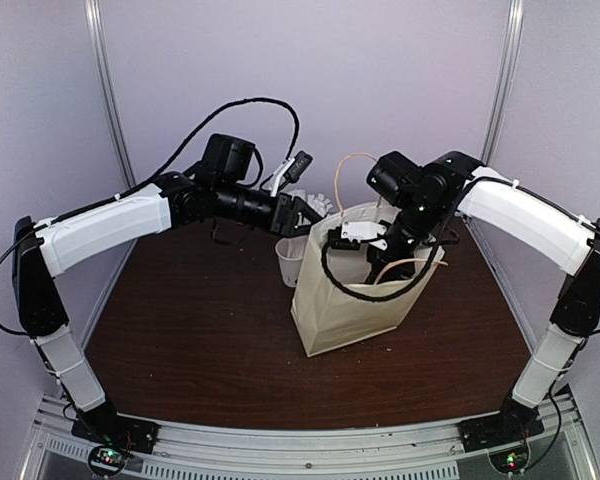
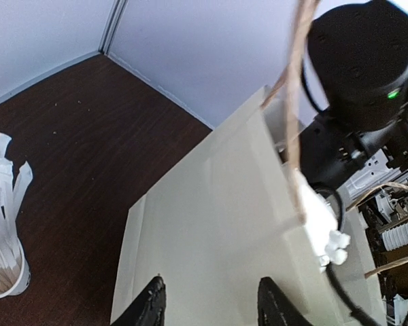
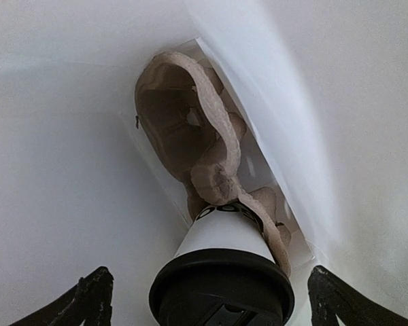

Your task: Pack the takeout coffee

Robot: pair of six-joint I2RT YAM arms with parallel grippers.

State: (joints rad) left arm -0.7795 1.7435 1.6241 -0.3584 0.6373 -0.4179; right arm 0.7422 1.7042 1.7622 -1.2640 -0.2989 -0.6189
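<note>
The takeout coffee cup (image 3: 226,234), white with dark letters low on its side and a black lid (image 3: 221,288), stands in a brown pulp tray (image 3: 183,129) at the bottom of the white paper bag (image 1: 345,300). My right gripper (image 3: 211,299) is inside the bag, open, its fingertips wide apart on either side of the lid without touching it. My left gripper (image 2: 214,305) is open beside the bag's outer wall (image 2: 211,224), fingertips apart against the paper. In the top view the cup is hidden by the bag and the right wrist (image 1: 400,215).
A white cup with tall wrapped sticks (image 2: 3,231) stands on the dark table left of the bag; it also shows in the top view (image 1: 290,258). The bag's twine handles (image 1: 400,270) loop near the right wrist. Walls enclose the back and sides.
</note>
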